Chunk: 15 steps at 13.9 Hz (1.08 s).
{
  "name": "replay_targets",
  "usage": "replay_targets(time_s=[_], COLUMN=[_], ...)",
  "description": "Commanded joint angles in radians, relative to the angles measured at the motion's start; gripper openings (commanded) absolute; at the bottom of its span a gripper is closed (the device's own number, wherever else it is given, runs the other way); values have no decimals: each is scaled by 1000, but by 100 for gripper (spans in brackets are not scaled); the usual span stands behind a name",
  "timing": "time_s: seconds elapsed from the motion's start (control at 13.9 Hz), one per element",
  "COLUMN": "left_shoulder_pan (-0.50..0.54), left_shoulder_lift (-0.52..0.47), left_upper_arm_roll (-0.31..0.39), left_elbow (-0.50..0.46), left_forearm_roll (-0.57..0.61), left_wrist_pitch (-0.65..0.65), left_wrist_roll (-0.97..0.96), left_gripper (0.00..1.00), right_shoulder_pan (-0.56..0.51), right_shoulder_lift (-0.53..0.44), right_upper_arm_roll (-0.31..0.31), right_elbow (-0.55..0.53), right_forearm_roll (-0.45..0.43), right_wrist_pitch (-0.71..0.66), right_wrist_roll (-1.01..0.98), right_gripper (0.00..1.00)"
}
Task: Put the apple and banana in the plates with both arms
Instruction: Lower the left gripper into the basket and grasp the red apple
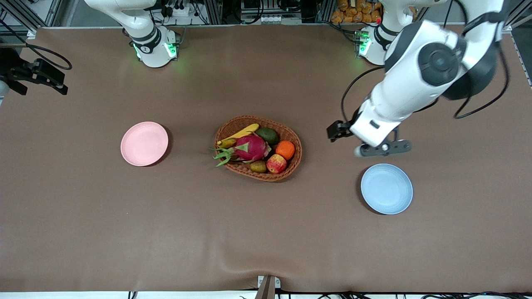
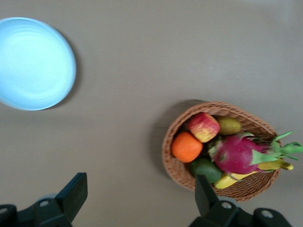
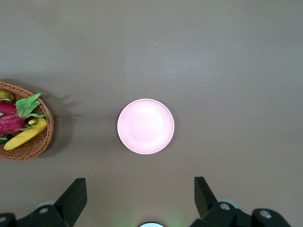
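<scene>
The apple [image 1: 276, 163] and the banana [image 1: 241, 133] lie in a woven basket [image 1: 296, 138] at mid-table, the banana partly under a dragon fruit. The pink plate [image 1: 144, 143] lies toward the right arm's end, the blue plate [image 1: 386, 188] toward the left arm's end; both are empty. My left gripper [image 1: 382, 148] hangs open and empty over bare table between the basket and the blue plate. The left wrist view shows it [image 2: 140, 189] with the apple [image 2: 203, 126], banana [image 2: 232, 178] and blue plate [image 2: 33, 64]. My right gripper [image 3: 139, 189] is open, empty, high over the pink plate [image 3: 146, 126]; it shows at the left edge of the front view.
The basket also holds a dragon fruit [image 1: 249, 148], an avocado [image 1: 268, 135], an orange [image 1: 285, 149] and a kiwi [image 1: 258, 166]. The brown cloth wrinkles near the front edge.
</scene>
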Motion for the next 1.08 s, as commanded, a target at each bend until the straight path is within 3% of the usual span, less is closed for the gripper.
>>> replay_targets(time_s=[0.0, 0.29, 0.72, 1.01], left_shoulder_pan=[-85, -191, -291, -384], left_shoulder_lift=[105, 265, 371, 415], left_upper_arm_roll=[5, 15, 35, 126], left_elbow=[38, 131, 131, 128], left_forearm_roll=[50, 100, 212, 221], left_wrist_pitch=[120, 191, 319, 340], left_wrist_roll=[-9, -7, -16, -41], left_gripper=[100, 100, 100, 100], right_shoulder_pan=[-12, -12, -12, -12], right_shoulder_lift=[11, 11, 11, 11], right_upper_arm_roll=[8, 8, 8, 8], right_elbow=[21, 21, 21, 21], right_forearm_roll=[-11, -11, -10, -8], right_wrist_pitch=[-11, -13, -13, -13], right_wrist_roll=[-14, -12, -12, -11], right_gripper=[100, 100, 100, 100])
